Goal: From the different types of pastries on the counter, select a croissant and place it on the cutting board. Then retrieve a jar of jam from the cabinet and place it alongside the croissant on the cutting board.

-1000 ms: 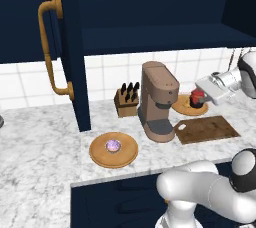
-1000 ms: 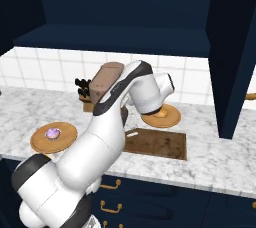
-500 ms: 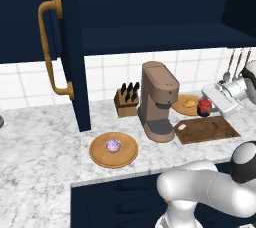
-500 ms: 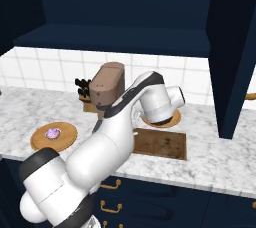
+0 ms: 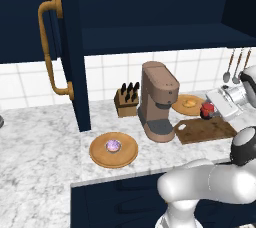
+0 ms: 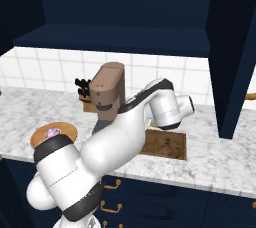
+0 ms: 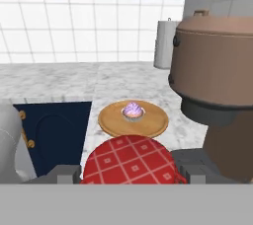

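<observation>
My gripper [image 5: 212, 107] is shut on the jar of jam [image 5: 205, 110], a small red jar held just above the back edge of the dark-brown cutting board [image 5: 205, 131]. In the hand view the jar's red chequered top [image 7: 131, 161] sits between my fingers [image 7: 63, 173]. The golden croissant [image 5: 189, 103] lies on a round wooden plate [image 5: 180, 108] behind the board. The purple-topped cake [image 5: 113, 145] rests on another round plate [image 5: 125, 157] near the counter's front edge [image 5: 100, 179]; the hand view looks at the cake [image 7: 132, 111]. The cabinet door [image 5: 70, 47] stands open.
A brown coffee machine [image 5: 157, 99] stands left of the board, close to my hand, with a knife block [image 5: 127, 100] behind it. Utensils [image 5: 235, 69] hang on the tiled wall at the right. My own arm covers part of the board [image 6: 167, 144] in the right base view.
My gripper has carried the jar down and to the right, from beside the coffee machine's top to just above the board's back edge. Its grip has not changed.
</observation>
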Available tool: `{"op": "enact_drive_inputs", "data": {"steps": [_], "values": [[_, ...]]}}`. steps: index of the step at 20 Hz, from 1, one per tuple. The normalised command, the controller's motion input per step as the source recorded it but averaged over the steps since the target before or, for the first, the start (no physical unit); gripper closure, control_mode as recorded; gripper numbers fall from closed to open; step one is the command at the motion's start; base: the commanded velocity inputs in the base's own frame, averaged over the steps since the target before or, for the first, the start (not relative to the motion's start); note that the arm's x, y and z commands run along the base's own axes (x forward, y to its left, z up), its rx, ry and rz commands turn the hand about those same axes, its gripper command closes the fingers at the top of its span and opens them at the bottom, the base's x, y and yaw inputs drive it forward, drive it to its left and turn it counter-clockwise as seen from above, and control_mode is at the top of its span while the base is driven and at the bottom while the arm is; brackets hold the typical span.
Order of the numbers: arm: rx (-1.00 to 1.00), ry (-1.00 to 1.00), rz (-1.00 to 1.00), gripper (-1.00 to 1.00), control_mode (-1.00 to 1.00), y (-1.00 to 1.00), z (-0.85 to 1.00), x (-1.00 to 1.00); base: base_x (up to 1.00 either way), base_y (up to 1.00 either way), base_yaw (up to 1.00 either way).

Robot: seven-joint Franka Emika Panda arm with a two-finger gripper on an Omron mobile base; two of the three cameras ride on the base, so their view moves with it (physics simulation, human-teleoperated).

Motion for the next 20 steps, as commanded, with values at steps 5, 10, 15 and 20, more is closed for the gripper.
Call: {"op": "enact_drive_inputs", "data": {"steps": [5, 10, 15, 20], "values": [[0.0, 0.0, -0.04, 1.0, -1.0, -0.47, -0.18, 0.0, 0.0, 0.0, 0.0], [0.0, 0.0, 0.0, 1.0, -1.0, -0.2, -0.23, 0.0, 0.0, 0.0, 0.0], [0.0, 0.06, -0.01, 1.0, -1.0, -0.12, -0.29, 0.0, 0.0, 0.0, 0.0], [0.02, 0.09, -0.01, 1.0, -1.0, 0.11, -0.35, 0.15, 0.0, 0.0, 0.0]]}}
